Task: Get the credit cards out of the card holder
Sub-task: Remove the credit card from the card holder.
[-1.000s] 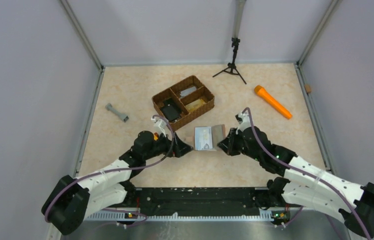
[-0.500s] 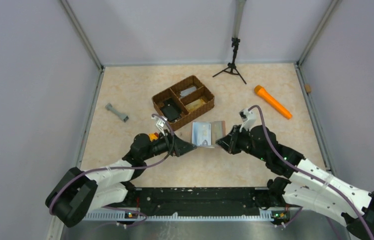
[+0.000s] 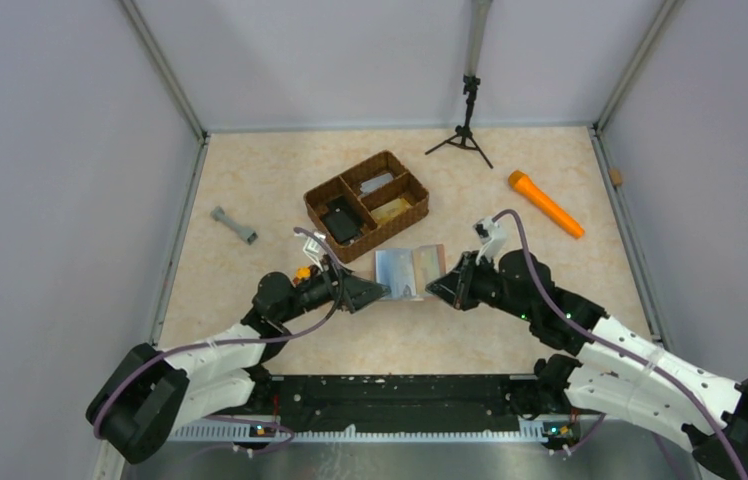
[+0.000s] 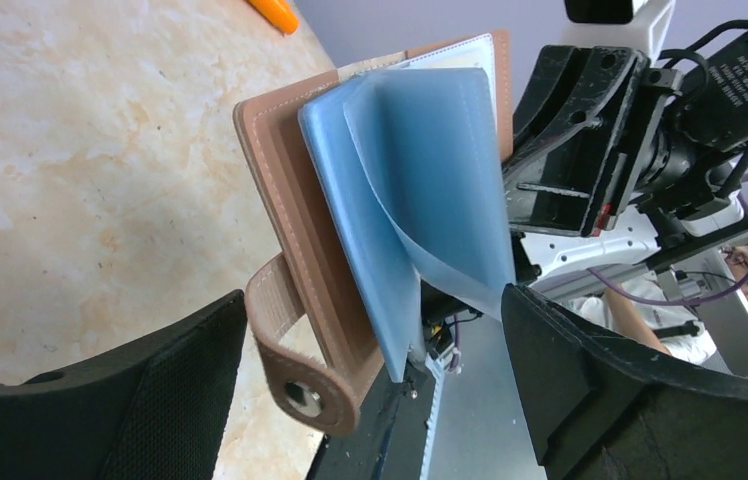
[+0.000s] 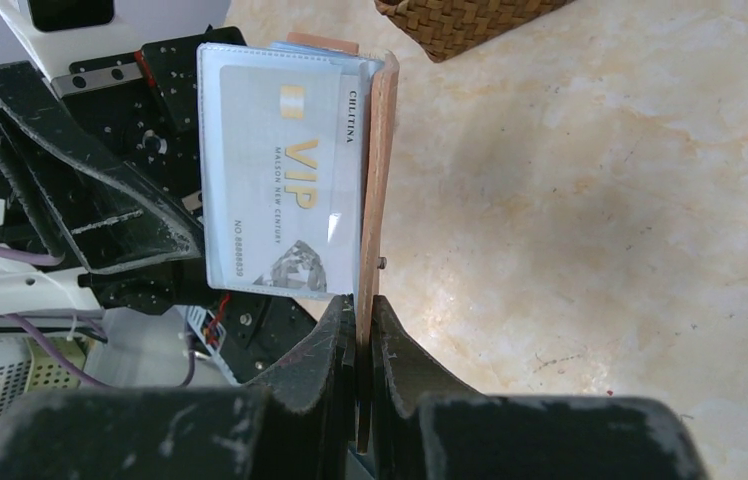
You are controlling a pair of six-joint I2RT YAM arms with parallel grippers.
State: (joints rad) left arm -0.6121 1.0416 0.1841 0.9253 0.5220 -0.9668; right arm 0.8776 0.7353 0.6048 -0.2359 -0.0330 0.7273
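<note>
Right claw (image 5: 365, 335) pinches the cover (image 5: 376, 190) of the open card holder (image 3: 410, 272), upright just before the basket (image 3: 387, 232); left claw (image 3: 378, 293) gapes wide beside its blue sleeves (image 4: 420, 170), holding nothing

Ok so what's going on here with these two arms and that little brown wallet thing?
The right gripper is shut on the cover edge of the small tan-brown leather-like card holder, holding it open near the brown woven basket. The left gripper is open, its fingers on either side of the holder's pale blue-grey plastic sleeves. A pale VIP card with gold lettering sits in a clear sleeve, so that card is not out yet.
</note>
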